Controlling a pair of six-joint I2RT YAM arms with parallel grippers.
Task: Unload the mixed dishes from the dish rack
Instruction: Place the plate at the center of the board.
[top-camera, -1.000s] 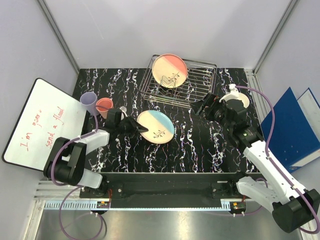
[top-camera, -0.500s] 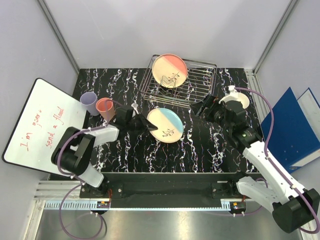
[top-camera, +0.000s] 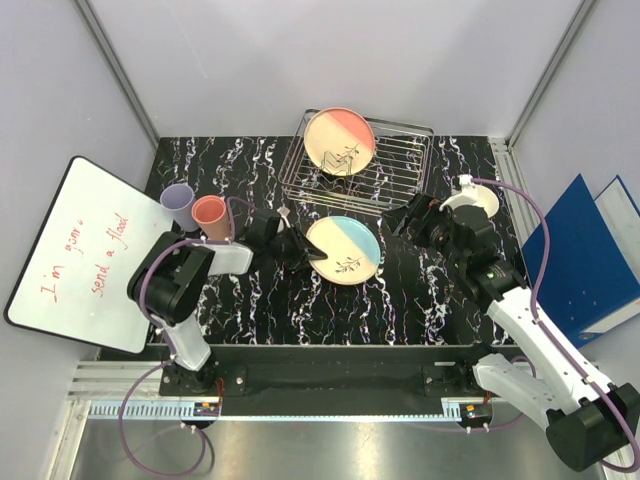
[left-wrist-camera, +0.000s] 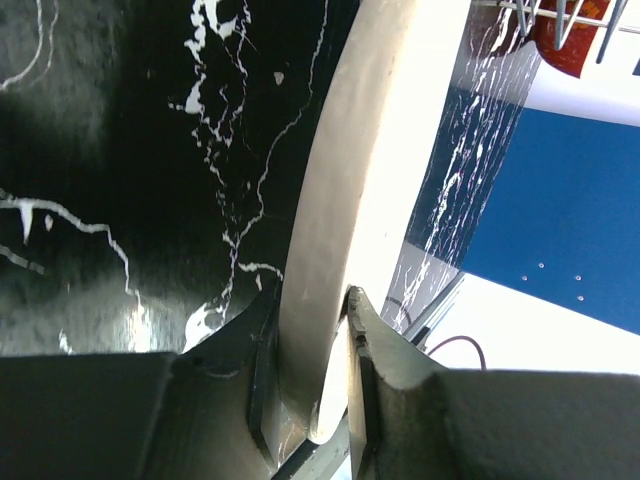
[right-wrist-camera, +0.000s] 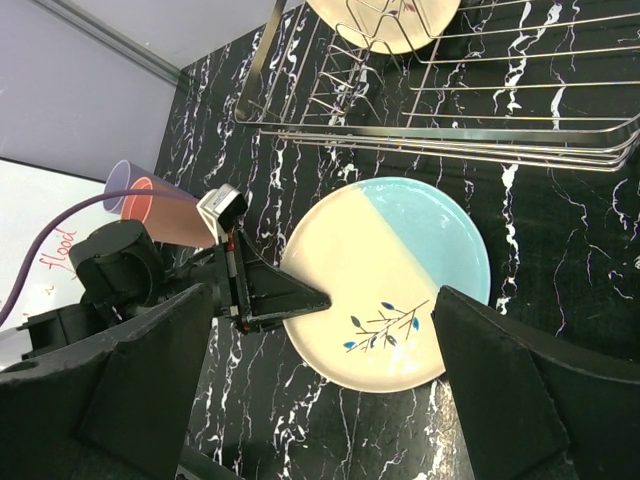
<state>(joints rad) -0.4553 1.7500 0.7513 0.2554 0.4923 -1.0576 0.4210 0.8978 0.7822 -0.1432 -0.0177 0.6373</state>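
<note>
My left hand (top-camera: 312, 257) is pinched on the near-left rim of the cream-and-blue plate (top-camera: 345, 250), one finger on each face. The plate sits at centre frame, just below the dish rack (top-camera: 405, 160); I cannot tell whether it rests on the worktop (top-camera: 250, 310) or hangs just above it. My right hand (top-camera: 402, 216) gapes wide and carries nothing.

The plate looks glazed: stiff, slippery, breakable and heavy for an edge pinch, so I judge a deep bite over the rim safest.

I count two plates, the cream-and-pink plate (top-camera: 340, 142) upright in the rack, and two cups at left: lavender cup (top-camera: 177, 205) and pink cup (top-camera: 209, 213).
</note>
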